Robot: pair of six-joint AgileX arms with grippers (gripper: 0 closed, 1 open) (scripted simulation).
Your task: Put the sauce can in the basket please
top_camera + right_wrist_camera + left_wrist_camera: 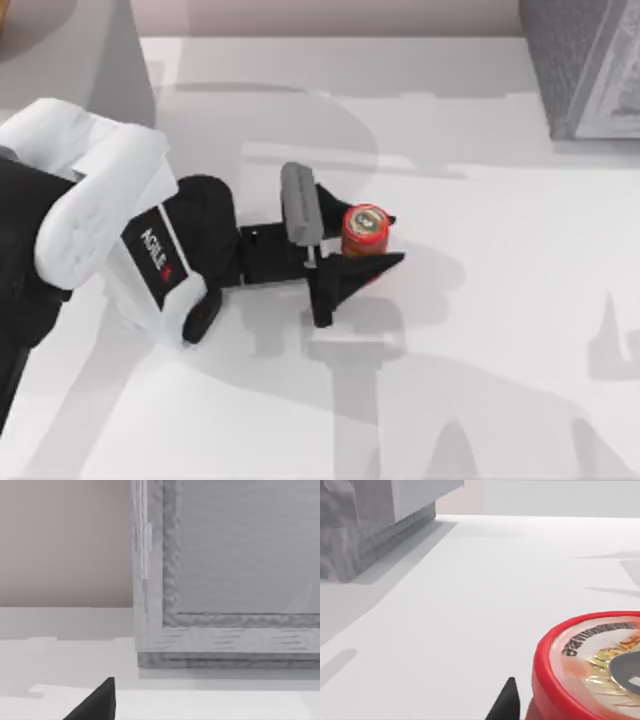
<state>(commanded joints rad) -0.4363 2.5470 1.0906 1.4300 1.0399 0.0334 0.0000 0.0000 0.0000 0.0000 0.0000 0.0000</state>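
The sauce can (365, 230) stands upright near the middle of the table, red with a yellow-orange band and a round printed lid. My left gripper (388, 240) reaches in from the left, one black finger on each side of the can and both touching it. The left wrist view shows the can's red-rimmed lid (592, 667) close up, beside one dark fingertip (506, 702). The grey woven basket (585, 70) sits at the table's far right corner. My right gripper (95, 702) is parked facing the basket wall (225, 580) across a stretch of table.
The basket (365, 525) also rises beyond the can in the left wrist view, with open white table between them. A pale wall runs along the table's far edge. The left arm's white body (100, 220) covers the table's left side.
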